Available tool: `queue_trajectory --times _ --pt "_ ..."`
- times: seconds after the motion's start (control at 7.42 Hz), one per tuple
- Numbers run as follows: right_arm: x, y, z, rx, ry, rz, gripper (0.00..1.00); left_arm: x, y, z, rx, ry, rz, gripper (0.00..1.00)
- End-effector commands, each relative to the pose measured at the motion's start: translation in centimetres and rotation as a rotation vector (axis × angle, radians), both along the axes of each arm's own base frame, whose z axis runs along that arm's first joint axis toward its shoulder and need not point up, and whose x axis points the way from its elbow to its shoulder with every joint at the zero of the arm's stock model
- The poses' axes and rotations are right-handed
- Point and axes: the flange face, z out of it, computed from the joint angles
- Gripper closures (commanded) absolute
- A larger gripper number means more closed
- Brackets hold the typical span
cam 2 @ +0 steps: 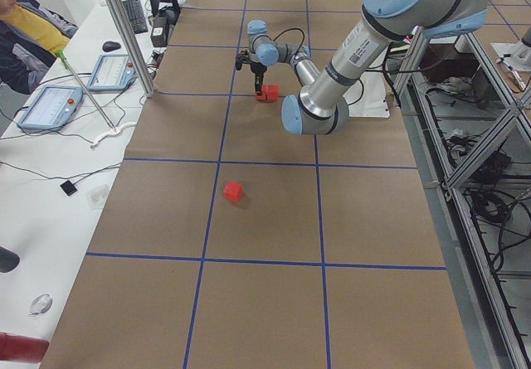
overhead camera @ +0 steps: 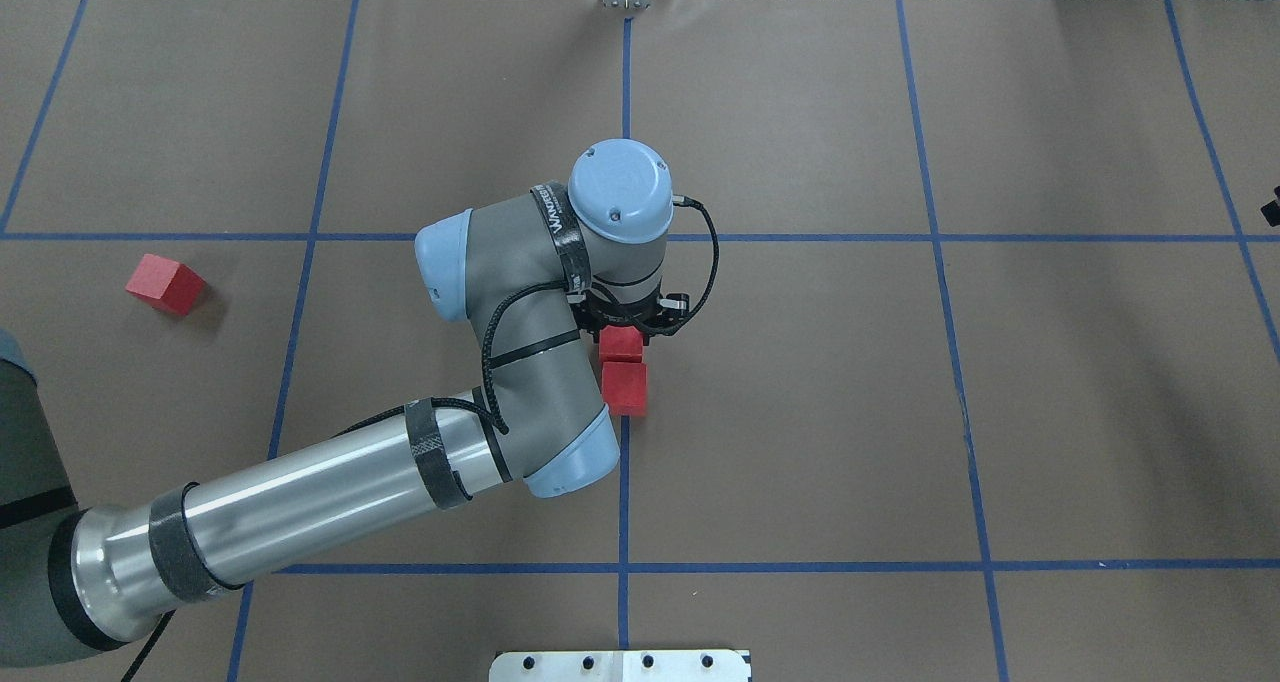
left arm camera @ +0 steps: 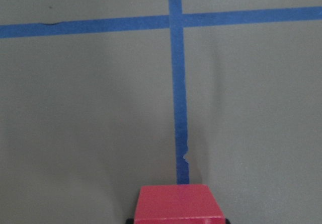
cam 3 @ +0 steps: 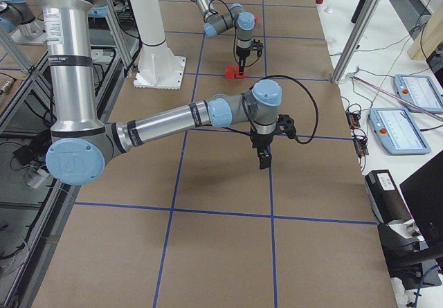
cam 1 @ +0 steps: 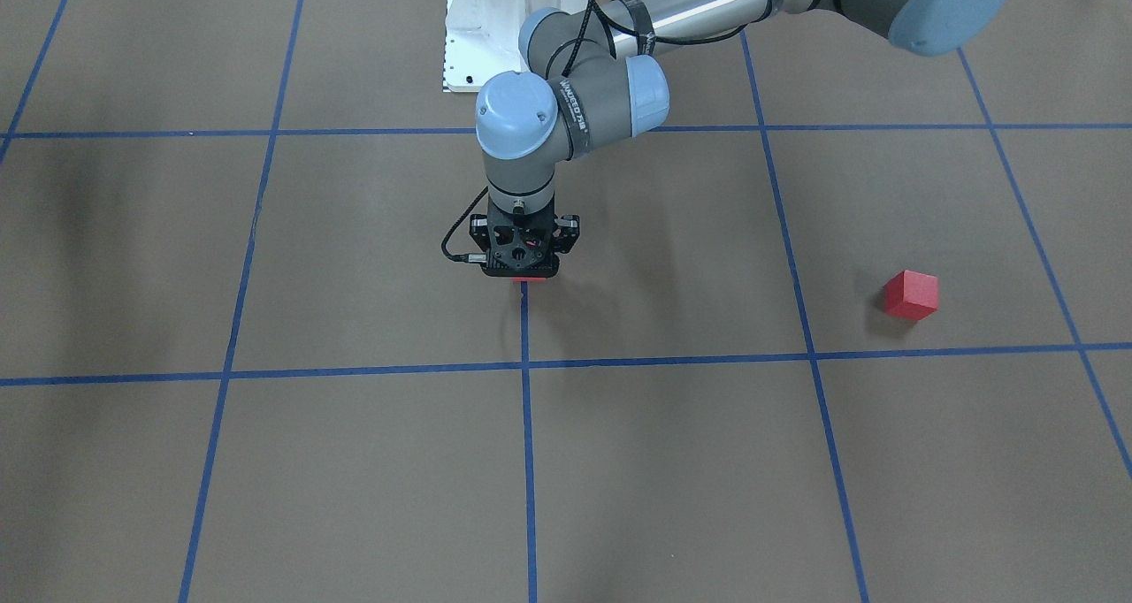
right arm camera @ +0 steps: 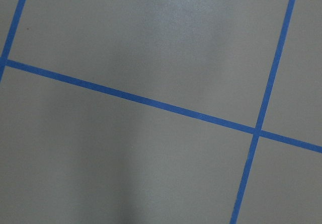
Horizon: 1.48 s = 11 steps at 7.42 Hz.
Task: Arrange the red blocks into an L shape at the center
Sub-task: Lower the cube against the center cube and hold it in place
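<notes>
My left gripper points straight down at the center, over the vertical blue tape line. It is shut on a red block, which fills the bottom edge of the left wrist view between the two fingertips. That block rests on the surface. A second red block lies right beside it on the robot's side, on the line. The third red block lies alone far to the left and also shows in the front-facing view. My right gripper hangs high over bare paper; I cannot tell its state.
The brown paper surface carries a blue tape grid. The white base plate sits at the robot's edge. My left forearm lies across the left middle square. An operator and tablets are beside the table's far side.
</notes>
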Motion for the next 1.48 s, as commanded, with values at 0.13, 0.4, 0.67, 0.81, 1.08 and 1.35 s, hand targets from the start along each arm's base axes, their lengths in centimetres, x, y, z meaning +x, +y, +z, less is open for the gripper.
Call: queue_trajectory --times 0.13,0.4,0.67,0.81,1.08,1.35 --pt "0.0 -0.05 -0.07 0.001 0.0 0.001 0.0 0.35 0.48 0.03 0.001 0.002 0.008 0.79" --pt "0.01 -0.05 -0.04 0.0 0.002 0.001 0.0 0.49 0.67 -0.02 0.004 0.005 0.012 0.77" --pt "0.01 -0.06 -0.06 0.001 0.002 0.001 0.0 0.56 0.77 -0.04 0.005 0.006 0.014 0.75" --pt "0.01 -0.06 -0.06 0.001 0.002 0.001 0.0 0.75 1.1 0.01 0.006 0.007 0.021 0.75" --pt "0.01 -0.06 -0.06 0.001 0.002 0.001 0.0 0.75 1.11 0.01 0.007 0.007 0.022 0.74" --pt "0.01 -0.06 -0.06 0.001 0.002 0.001 0.0 0.72 1.12 -0.05 0.01 0.008 0.024 0.72"
